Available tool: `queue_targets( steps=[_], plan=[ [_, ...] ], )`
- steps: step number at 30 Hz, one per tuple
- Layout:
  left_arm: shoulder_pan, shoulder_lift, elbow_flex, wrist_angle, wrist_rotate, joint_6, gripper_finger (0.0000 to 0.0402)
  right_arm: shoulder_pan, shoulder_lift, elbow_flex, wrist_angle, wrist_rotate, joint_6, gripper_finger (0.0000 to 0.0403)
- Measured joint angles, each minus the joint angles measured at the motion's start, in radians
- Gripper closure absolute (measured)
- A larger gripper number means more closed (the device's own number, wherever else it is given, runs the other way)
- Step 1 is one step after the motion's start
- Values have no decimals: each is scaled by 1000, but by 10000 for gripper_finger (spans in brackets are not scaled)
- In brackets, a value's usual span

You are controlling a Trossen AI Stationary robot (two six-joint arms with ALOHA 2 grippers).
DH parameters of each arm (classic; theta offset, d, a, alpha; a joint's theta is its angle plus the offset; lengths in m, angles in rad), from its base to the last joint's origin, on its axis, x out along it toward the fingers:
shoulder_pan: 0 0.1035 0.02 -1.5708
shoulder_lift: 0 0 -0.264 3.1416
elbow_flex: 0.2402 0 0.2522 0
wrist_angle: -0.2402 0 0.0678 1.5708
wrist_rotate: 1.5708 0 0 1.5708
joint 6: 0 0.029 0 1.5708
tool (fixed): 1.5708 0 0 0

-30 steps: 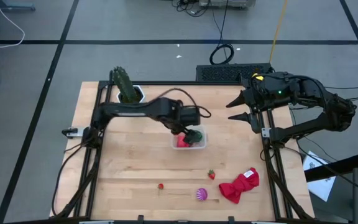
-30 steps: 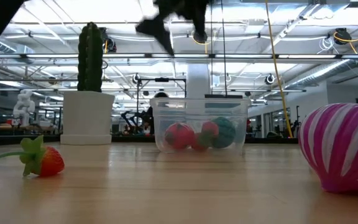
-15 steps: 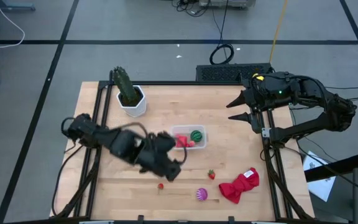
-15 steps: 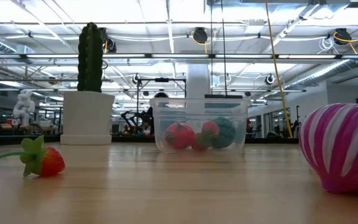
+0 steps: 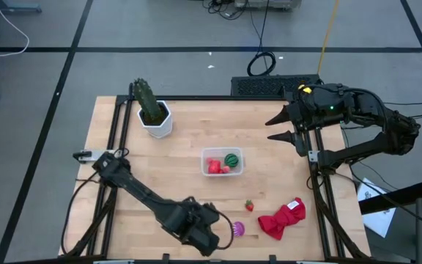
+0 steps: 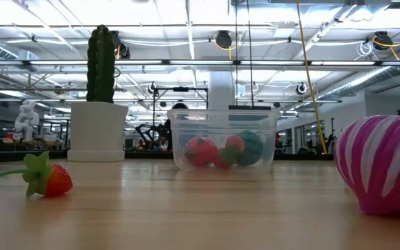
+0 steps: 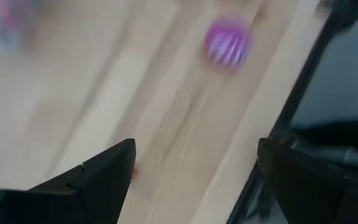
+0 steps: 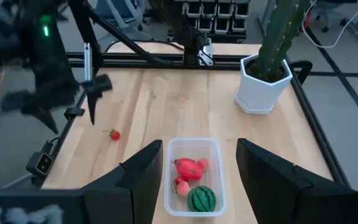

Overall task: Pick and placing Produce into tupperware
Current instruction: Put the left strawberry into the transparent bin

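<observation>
Since a moment ago the left arm has swung away from the tupperware (image 5: 223, 161) down to the table's near edge, its left gripper (image 5: 209, 236) now hovering with fingers spread and nothing between them, just beside the purple striped piece (image 5: 238, 229). From overhead that arm covers the small strawberry (image 6: 47, 179), yet the table-level camera shows it plainly, stem pointing away from the tub. Inside the tub lie a green striped ball (image 5: 231, 159) and red pieces (image 5: 215, 166); the tub's long side runs across the table. A second strawberry (image 5: 249, 206) sits between the tub and the red cloth (image 5: 282, 218). Bare wood lies open around the tub. Off at the far right edge, the right gripper (image 5: 282, 128) waits, part open and empty.
</observation>
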Motion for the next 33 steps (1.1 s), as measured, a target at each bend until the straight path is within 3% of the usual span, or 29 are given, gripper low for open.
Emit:
queue_targets(
  steps=[5, 11, 14, 17, 24, 29, 33],
  plan=[
    [1, 85, 0, -120, 137, -112, 66, 0, 0, 0, 0, 0, 34, 206],
    [-2, 120, 0, -251, 127, -238, 65, 0, 0, 0, 0, 0, 48, 206],
    [-5, 120, 0, -245, 54, -284, 68, 0, 0, 0, 0, 0, 67, 206],
    [4, 120, 0, -227, 52, -308, 75, 0, 0, 0, 0, 0, 69, 206],
    [27, 119, -78, -47, 136, -358, 108, 0, 0, 0, -1, 0, 69, 206],
    [26, 119, -181, -28, 270, -467, 123, 0, 0, 0, -1, -1, 69, 206],
    [20, 120, -227, 14, 301, -517, 121, 0, 0, 0, -1, 0, 69, 206]
  ],
)
